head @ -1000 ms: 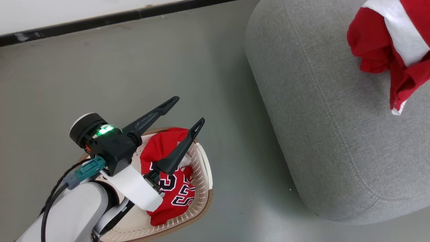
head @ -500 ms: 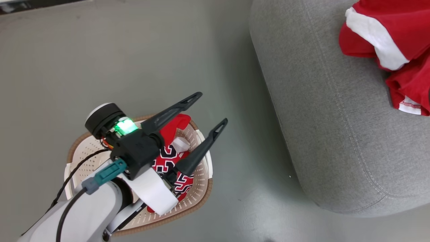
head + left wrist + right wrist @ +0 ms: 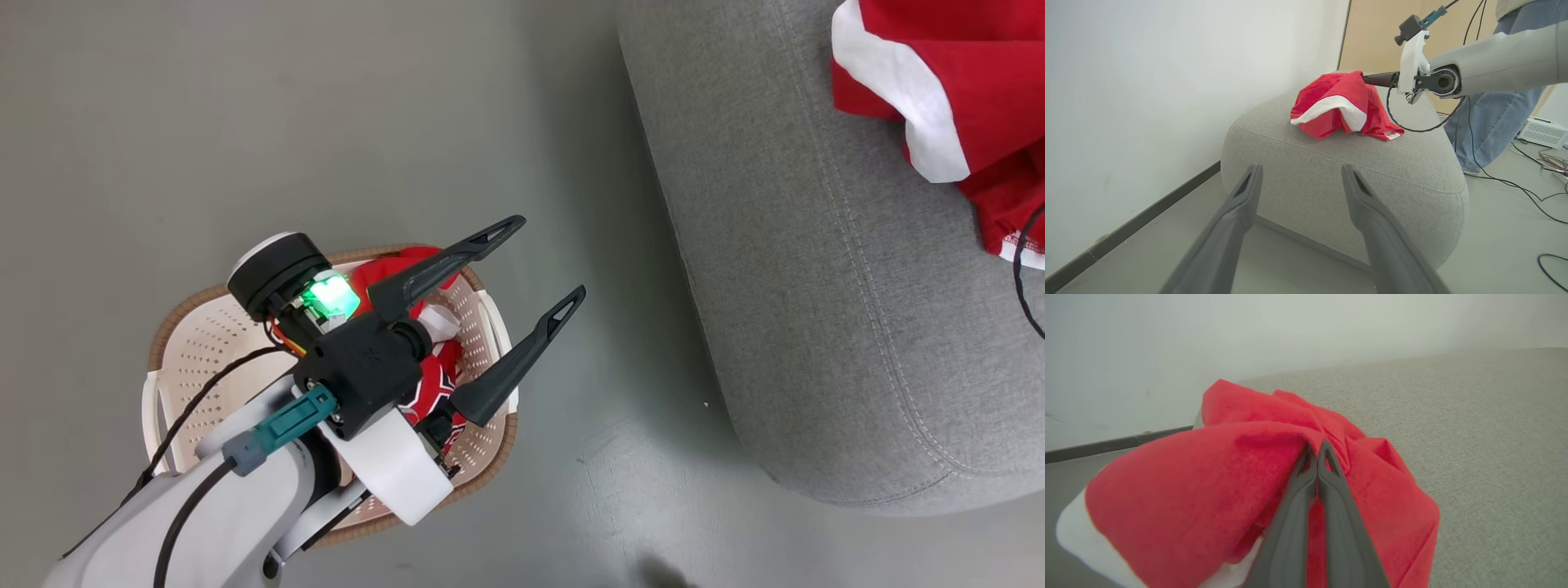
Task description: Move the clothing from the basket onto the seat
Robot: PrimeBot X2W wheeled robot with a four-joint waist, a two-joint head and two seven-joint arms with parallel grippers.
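On the grey seat (image 3: 1494, 428), red clothing (image 3: 1200, 490) pinched between closed right fingers (image 3: 1294, 522)

Bright, even light; soft shadows

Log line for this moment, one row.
left gripper: open, above basket | right gripper: shut on red garment, resting on seat | jersey: in basket

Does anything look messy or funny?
Nothing broken. The red-and-white cloth garment lies crumpled on the big grey fabric seat, pinched by the right claw. A red jersey sits bunched in the cream perforated plastic basket.
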